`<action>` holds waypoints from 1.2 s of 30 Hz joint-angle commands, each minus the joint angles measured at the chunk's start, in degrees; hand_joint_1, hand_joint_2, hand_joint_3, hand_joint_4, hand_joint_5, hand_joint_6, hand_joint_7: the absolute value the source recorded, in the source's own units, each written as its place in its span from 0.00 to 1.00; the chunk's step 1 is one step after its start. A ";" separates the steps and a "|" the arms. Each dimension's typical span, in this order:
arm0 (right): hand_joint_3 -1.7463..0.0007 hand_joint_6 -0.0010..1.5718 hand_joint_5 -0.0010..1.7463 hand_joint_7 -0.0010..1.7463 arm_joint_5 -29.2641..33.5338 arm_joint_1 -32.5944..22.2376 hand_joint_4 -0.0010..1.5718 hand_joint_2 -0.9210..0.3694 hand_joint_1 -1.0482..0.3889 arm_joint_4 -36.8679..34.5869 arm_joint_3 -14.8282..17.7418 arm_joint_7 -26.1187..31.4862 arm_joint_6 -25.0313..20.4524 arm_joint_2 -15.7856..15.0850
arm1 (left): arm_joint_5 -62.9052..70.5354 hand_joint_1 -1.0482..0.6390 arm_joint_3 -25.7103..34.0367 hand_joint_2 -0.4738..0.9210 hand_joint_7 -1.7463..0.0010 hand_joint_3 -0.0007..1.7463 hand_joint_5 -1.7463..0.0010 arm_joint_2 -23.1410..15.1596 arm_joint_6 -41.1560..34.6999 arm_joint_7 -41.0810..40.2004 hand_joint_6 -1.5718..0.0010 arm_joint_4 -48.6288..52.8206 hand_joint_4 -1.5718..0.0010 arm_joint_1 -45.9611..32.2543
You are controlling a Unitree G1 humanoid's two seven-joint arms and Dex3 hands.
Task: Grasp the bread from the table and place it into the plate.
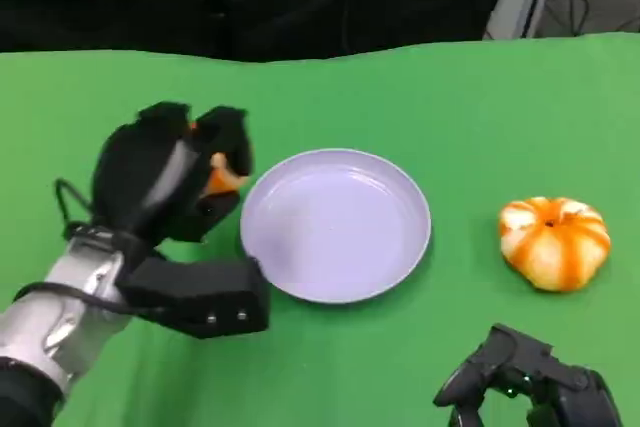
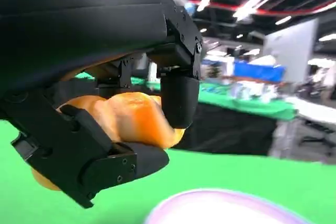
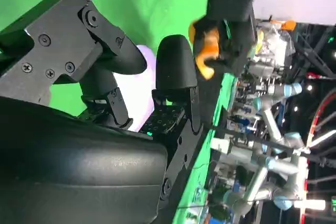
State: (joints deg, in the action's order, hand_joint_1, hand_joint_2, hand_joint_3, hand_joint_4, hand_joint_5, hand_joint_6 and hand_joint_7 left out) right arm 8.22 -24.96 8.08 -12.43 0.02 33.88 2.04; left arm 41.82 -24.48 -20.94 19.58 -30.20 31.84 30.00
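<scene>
Bread: we see the orange bread [image 2: 131, 121] gripped in the left hand [image 1: 170, 182], just left of the plate [image 1: 335, 225].
Right hand: our right hand [image 1: 525, 377] is held above the table, fingers apart, holding nothing.
Surface: a striped pumpkin-shaped bun [image 1: 554, 242] lies right of the plate.

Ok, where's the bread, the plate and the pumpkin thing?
bread [image 2: 134, 116], left wrist view, its orange middle between the fingers.
plate [image 1: 335, 222], head view, its bare inside.
pumpkin-shaped thing [image 1: 555, 242], head view, its striped top.
</scene>
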 commanded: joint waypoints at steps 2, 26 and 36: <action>0.23 0.52 0.94 0.77 -0.24 -0.14 0.49 0.42 0.72 0.06 0.35 0.23 0.44 -0.60 | -1.43 0.54 0.55 0.56 0.01 0.80 0.00 2.91 1.59 3.14 0.53 -2.97 0.40 0.73; 0.22 0.53 0.94 0.77 0.04 -0.04 0.50 0.42 0.73 -0.07 0.04 0.45 0.57 -0.38 | 2.56 0.41 -7.12 0.95 0.86 0.19 0.46 14.27 -8.46 19.27 0.62 9.37 0.74 8.93; 0.21 0.53 0.94 0.77 0.04 0.01 0.50 0.44 0.73 -0.18 0.11 0.51 0.77 -0.40 | 7.03 0.09 -9.92 1.00 1.00 0.24 0.99 13.21 -16.54 23.62 0.98 6.58 0.99 8.31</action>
State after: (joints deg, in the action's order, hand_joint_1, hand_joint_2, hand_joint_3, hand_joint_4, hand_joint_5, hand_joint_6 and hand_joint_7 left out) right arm 8.56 -24.62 8.05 -12.59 0.13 34.01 2.07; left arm 47.79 -33.89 -6.68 5.03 -7.95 39.93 38.15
